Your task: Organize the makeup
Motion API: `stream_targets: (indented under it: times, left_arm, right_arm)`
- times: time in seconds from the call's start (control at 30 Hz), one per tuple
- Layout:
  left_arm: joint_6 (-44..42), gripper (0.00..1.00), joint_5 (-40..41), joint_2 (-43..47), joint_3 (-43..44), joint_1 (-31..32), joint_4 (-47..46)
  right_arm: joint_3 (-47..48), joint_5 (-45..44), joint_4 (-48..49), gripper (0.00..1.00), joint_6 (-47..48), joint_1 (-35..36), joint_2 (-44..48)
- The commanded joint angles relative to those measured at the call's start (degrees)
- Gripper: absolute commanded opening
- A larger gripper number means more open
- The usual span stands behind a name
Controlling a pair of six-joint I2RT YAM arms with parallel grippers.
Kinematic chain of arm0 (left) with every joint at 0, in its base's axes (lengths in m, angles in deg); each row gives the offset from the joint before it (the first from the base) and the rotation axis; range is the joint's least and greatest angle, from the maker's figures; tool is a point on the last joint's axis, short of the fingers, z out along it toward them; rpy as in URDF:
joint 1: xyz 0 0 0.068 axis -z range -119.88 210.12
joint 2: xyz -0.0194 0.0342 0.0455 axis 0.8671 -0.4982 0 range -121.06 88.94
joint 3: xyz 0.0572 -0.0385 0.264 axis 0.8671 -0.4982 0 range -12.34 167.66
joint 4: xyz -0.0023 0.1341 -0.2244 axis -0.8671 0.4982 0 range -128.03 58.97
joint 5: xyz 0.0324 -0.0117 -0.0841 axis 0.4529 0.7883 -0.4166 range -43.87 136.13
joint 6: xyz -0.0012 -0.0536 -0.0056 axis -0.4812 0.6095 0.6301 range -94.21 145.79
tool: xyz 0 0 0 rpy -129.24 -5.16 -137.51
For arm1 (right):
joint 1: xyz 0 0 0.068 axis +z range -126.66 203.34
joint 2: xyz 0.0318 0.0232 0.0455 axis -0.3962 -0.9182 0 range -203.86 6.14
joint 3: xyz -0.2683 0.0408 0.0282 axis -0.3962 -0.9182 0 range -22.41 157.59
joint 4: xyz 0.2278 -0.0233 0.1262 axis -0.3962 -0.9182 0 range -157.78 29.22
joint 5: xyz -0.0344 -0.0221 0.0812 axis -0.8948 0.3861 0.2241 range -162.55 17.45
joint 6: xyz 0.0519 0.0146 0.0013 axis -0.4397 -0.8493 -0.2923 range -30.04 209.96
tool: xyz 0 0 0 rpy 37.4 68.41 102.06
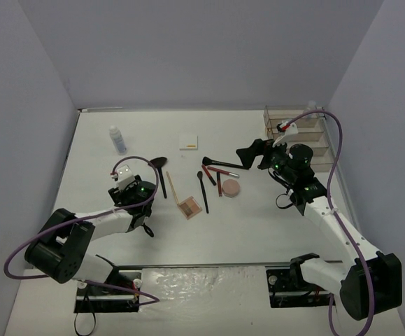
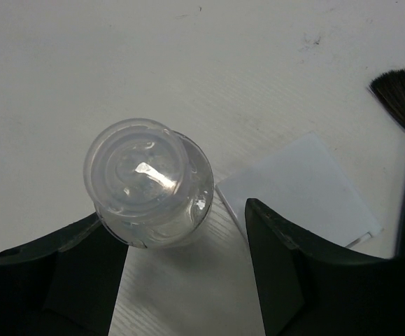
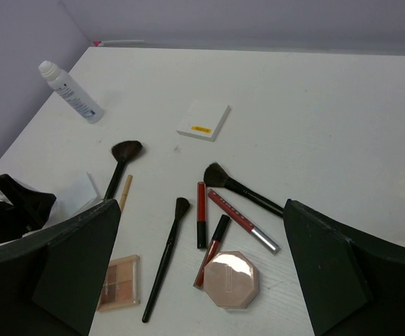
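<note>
– Pale lilac walls close in a white bench (image 1: 272, 224); which arm is doing the work?

– The left one. The left end effector (image 2: 185, 224) sits near the left edge with its jaws either side of a small clear bottle (image 2: 143, 178), which the wrist view shows end-on. One finger looks to be against the bottle and the other stands clear of it, so the grip is not made: the jaws are parted, nothing clamped.

– What else lies close by?

– A white pad (image 2: 300, 185) is flat on the bench just beside the bottle, partly under the clear-standing finger, and a fan brush (image 2: 401, 94) lies past it.

– And the right arm?

– The right end effector (image 3: 202, 210) hangs fully spread and holds nothing, above the right half of the bench. Below it, mid-bench, lie the pink compact (image 3: 231, 280), the brown palette (image 3: 118, 282), the red pencils (image 3: 201, 213) and two more brushes (image 3: 166, 255). A white-capped bottle (image 3: 70, 91) stands toward the far left corner.

– So which step is this?

– Picking up that first small bottle, by the look of it; almost all the makeup is loose, and the clear organizer (image 1: 314, 129) is in the far right corner.

– What does the next move call for?

– Closing squarely on the round body without pinching the pad, then a lift and a long carry across, or a handover.
</note>
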Motion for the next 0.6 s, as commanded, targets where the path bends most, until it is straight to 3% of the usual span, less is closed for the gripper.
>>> stream_targets:
  times: [0.0,0.1,0.23,0.37,0.47,0.57]
  left_arm:
    - [1.3,0.54,1.0,0.3,2.6,-0.4,-2.8]
    - [1.6,0.43,0.8,0.2,2.8,-0.4,-2.4]
    - [-0.3,0.16,-0.5,1.9,3.4,-0.4,-1.1]
    - [-4.4,0.00,-2.0,8.5,4.6,-0.2,3.2]
    - [-11.0,0.00,-7.2,16.6,5.9,0.0,5.9]
    - [-21.1,0.00,-18.9,25.0,8.6,0.3,9.3]
  right_arm:
    - [0.8,1.1,5.0,1.00,0.8,0.4,0.8]
    - [0.8,1.0,4.7,1.00,0.9,0.4,0.9]
    - [1.0,0.9,4.1,1.00,1.5,0.4,1.0]
    - [1.9,2.2,2.9,0.98,2.2,0.8,1.6]
    - [3.4,3.7,1.1,0.97,3.1,1.8,2.1]
    - [6.2,5.8,-2.2,0.96,4.7,3.7,2.3]
